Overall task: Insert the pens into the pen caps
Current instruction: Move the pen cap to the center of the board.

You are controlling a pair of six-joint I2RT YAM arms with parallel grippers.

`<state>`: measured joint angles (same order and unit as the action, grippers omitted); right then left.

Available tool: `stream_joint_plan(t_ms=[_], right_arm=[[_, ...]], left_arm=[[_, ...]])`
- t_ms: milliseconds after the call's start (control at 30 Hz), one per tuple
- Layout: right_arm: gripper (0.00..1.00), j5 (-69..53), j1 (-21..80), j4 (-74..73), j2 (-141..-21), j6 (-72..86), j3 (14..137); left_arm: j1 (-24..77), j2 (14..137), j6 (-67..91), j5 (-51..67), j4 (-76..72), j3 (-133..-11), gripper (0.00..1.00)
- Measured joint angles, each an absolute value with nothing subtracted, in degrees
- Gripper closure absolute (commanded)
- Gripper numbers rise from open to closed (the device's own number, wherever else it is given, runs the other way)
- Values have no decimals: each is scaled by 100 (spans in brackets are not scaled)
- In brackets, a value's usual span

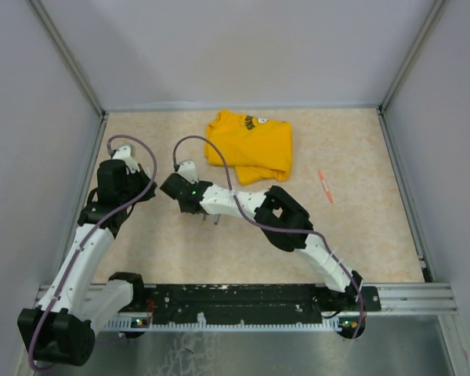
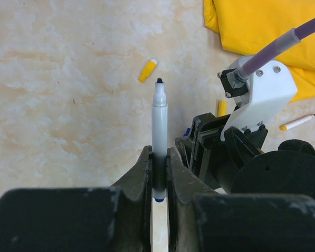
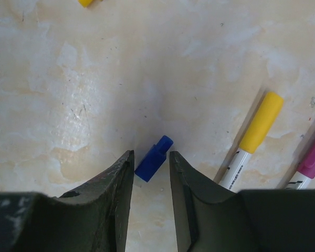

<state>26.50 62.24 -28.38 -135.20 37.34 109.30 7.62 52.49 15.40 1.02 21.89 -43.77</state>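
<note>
the right jaws hang straight over the small blue plastic pen cap [image 3: 153, 164], which lies flat on the mottled beige desk [image 3: 68, 79] in the gap between them, and that is what the coming move turns on. these jaws stand apart, one on each side of the cap, with a sliver of desk showing on one side, so i judge it not yet gripped. the cap's long axis runs slantwise across the gap, its narrow end almost at the finger on the right of the wrist view; i'd expect it to swivel a little when squeezed. the right arm is plainly the nearer one. the left jaws are clamped on a thin white-barrelled marker pen [image 2: 159, 121], held along the fingers with its bare dark tip pointing away from the wrist. the cap looks stubby and glossy, a wide body stepping to a narrower neck. near it lie a yellow-capped pen [image 3: 254, 137] and a magenta-capped pen [image 3: 312, 163].
</note>
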Motion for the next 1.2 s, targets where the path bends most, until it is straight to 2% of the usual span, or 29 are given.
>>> stream_joint_plan(t_ms=[367,633,967,1200], right_arm=[[83,2652,6248,-2845,-13520,3607,10916],[91,2624,6250,-2580,-13419,3483,10674],[94,1806,6252,-1234,-12160,3015,8726],[96,1505,6250,-486,-10759,2840,7531]], left_arm=[[762,5249,1540,102,2189,-4377,100],[762,5249,1540,93,2189,-4377,100],[762,5249,1540,49,2189,-4377,100],[762,5249,1522,54,2189,-4377,100]])
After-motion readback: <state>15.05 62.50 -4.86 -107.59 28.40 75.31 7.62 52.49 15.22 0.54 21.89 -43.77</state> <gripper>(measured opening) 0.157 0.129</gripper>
